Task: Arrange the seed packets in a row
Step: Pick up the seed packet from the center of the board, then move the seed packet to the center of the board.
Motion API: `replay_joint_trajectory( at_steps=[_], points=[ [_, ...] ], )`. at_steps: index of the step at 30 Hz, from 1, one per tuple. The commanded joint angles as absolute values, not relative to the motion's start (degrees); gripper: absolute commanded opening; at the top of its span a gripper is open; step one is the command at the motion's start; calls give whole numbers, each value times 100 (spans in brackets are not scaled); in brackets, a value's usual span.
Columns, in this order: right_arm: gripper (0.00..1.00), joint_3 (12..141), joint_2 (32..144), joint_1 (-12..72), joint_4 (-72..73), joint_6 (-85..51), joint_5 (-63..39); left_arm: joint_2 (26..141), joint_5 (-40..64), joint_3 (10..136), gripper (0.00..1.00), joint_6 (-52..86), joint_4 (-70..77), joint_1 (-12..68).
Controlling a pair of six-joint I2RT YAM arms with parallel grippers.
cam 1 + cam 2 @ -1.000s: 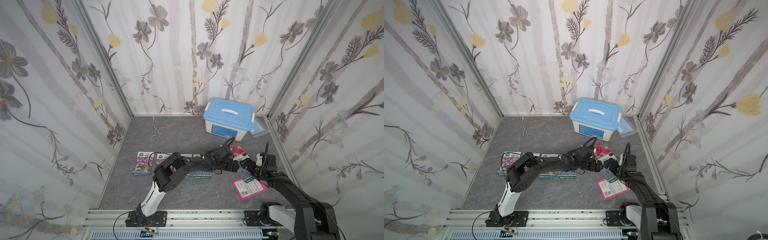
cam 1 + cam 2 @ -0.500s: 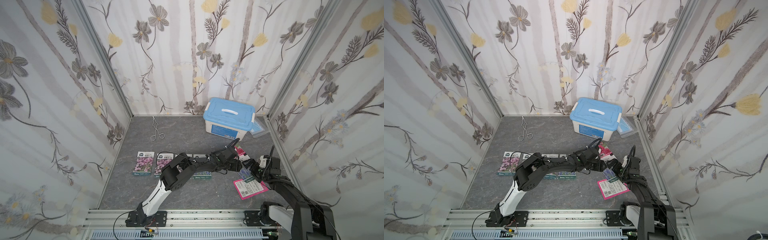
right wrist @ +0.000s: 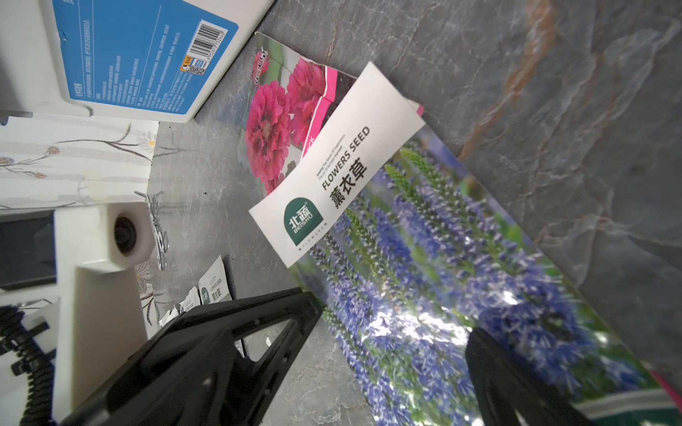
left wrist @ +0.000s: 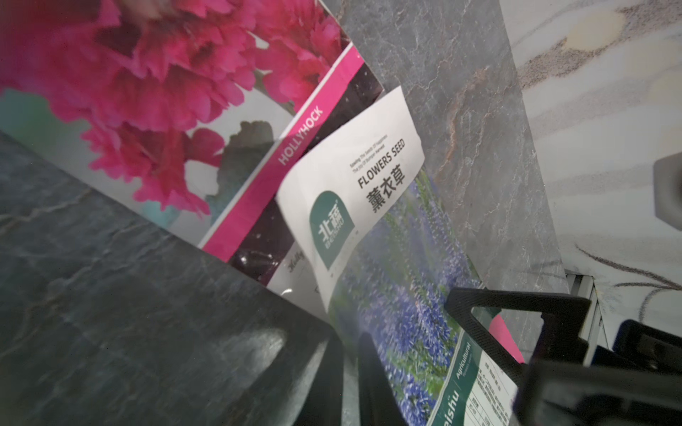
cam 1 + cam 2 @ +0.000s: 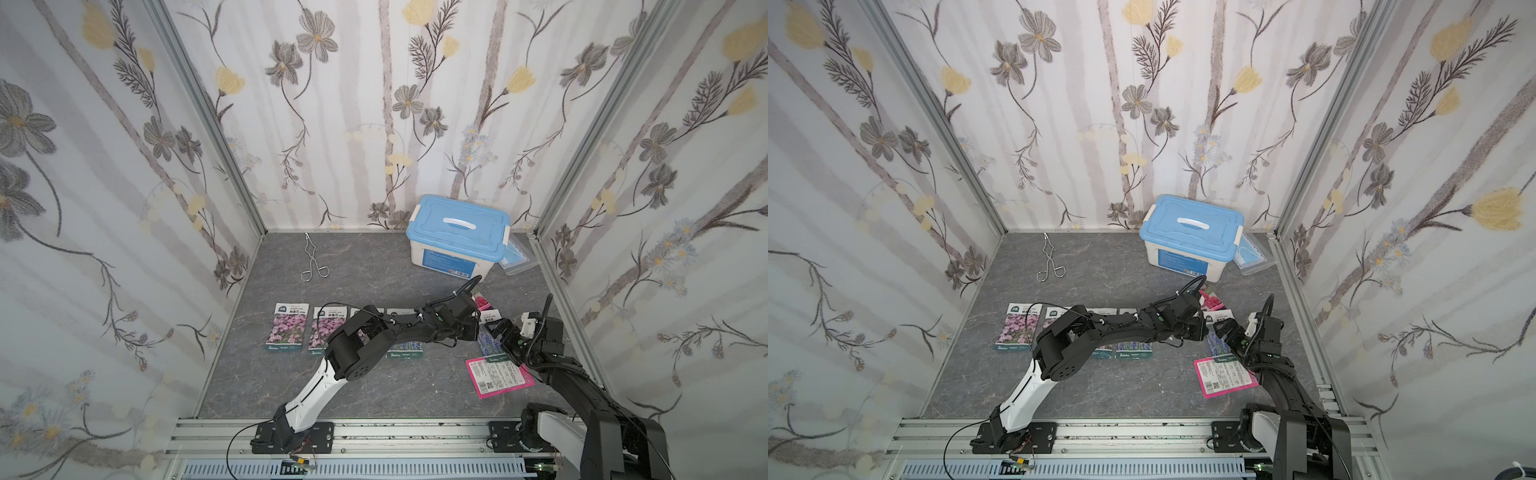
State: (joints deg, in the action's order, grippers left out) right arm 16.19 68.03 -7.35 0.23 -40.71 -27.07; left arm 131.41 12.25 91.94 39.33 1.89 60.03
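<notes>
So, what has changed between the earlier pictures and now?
The left tool, open before, closed on the lavender packet at its edge, and its arm slid slightly toward the robot's right. The right tool stayed open by that packet; the row of packets, pink-backed packet, blue-lidded box and tongs did not move.

Lavender packet (image 3: 461,258) on grey table (image 3: 553,92), white top overlapping magenta hollyhock packet (image 3: 273,125) at its eleven o'clock, blue-labelled white box (image 3: 140,55) beyond

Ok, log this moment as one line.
left gripper shut on lavender packet | right gripper open over same packet | packet row unfinished
</notes>
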Motion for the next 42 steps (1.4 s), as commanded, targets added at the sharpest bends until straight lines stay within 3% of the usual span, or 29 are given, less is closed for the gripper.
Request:
replay_joint_trajectory(
  at_steps=[1, 11, 23, 35, 42],
  points=[
    [100, 1600, 6633, -738, -133, -4162, -2817, 13174, 1185, 9310, 0, 3815, 302, 6020],
    [100, 1857, 5708, -738, -934, -4016, -2605, 13060, 1221, 9520, 0, 3639, 148, 6082],
    [100, 3020, 5014, -734, -1922, -3605, -2389, 11625, 1169, 8503, 0, 3482, 113, 6004],
    [100, 2980, 5845, -439, -1232, -3367, -2614, 9471, 1150, 6498, 0, 3560, -117, 5271],
    [100, 3066, 7413, 210, -145, -3572, -2681, 8923, 1072, 5962, 0, 3529, -197, 4995]
  ],
)
